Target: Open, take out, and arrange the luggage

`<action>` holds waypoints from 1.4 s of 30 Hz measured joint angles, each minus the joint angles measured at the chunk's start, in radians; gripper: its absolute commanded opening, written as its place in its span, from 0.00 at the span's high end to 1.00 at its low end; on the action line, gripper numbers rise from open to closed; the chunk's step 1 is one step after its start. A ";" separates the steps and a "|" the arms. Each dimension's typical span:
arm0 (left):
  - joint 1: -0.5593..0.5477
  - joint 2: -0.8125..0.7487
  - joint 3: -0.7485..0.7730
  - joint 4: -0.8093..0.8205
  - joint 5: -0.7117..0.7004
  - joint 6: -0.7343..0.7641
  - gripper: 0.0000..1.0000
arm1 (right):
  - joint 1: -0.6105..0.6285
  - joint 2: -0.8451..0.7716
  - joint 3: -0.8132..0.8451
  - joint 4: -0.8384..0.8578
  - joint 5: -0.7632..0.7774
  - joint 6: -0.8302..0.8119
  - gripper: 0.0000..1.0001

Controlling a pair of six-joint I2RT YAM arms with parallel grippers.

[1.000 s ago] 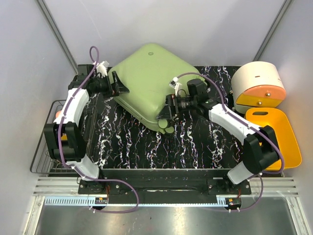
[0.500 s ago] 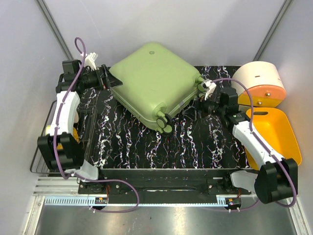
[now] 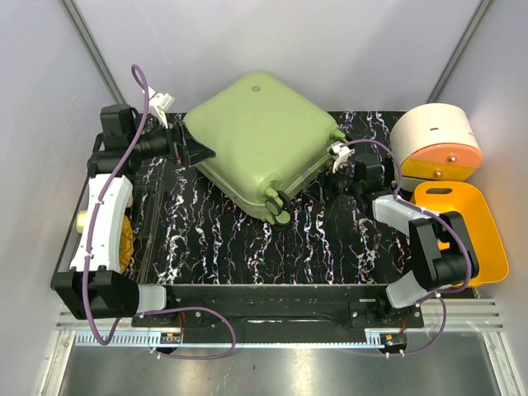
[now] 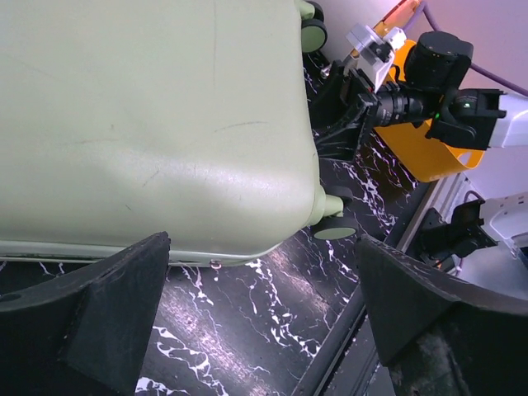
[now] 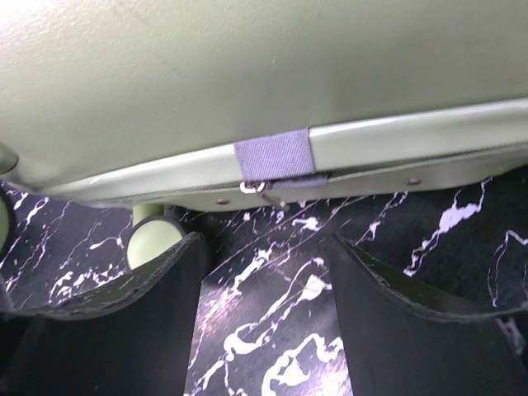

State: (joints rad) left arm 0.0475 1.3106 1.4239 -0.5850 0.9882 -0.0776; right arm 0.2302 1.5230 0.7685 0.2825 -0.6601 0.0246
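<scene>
Lying shut, it seems: luggage (image 3: 260, 136) | left hand (image 4: 260, 247) agape, empty | right hand (image 5: 266, 246) agape, empty

The luggage (image 3: 260, 136), a pale-green hard-shell suitcase, lies shut, broad shell up, at the far middle of the black marbled table (image 3: 247, 247), turned diagonally, wheels (image 3: 276, 206) toward the near side

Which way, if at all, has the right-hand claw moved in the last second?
Yes. The right gripper moved rightward along the suitcase's near edge, away from its wheels and closer to the yellow tray.
</scene>
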 measured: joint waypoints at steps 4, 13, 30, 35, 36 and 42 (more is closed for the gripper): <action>-0.002 0.000 -0.028 -0.013 0.005 0.002 0.03 | 0.014 0.057 0.000 0.086 -0.003 0.000 0.33; -0.057 -0.007 -0.033 -0.015 -0.001 0.018 0.04 | 0.071 0.160 0.035 0.172 0.014 -0.007 0.65; -0.736 0.114 0.139 -0.236 -0.416 0.434 0.03 | 0.070 0.097 0.016 0.106 0.111 -0.039 1.00; -0.880 0.246 0.222 -0.257 -0.543 0.534 0.02 | 0.070 0.088 0.016 0.096 0.137 -0.034 1.00; -0.901 0.279 0.242 -0.261 -0.561 0.550 0.03 | 0.070 0.085 0.016 0.093 0.148 -0.032 1.00; -0.917 0.417 0.308 -0.266 -0.627 0.574 0.12 | 0.070 0.066 0.016 0.071 0.214 0.004 1.00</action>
State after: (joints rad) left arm -0.8700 1.7275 1.7321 -0.8505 0.3611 0.4961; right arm 0.3000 1.5887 0.7845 0.3538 -0.4458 0.0284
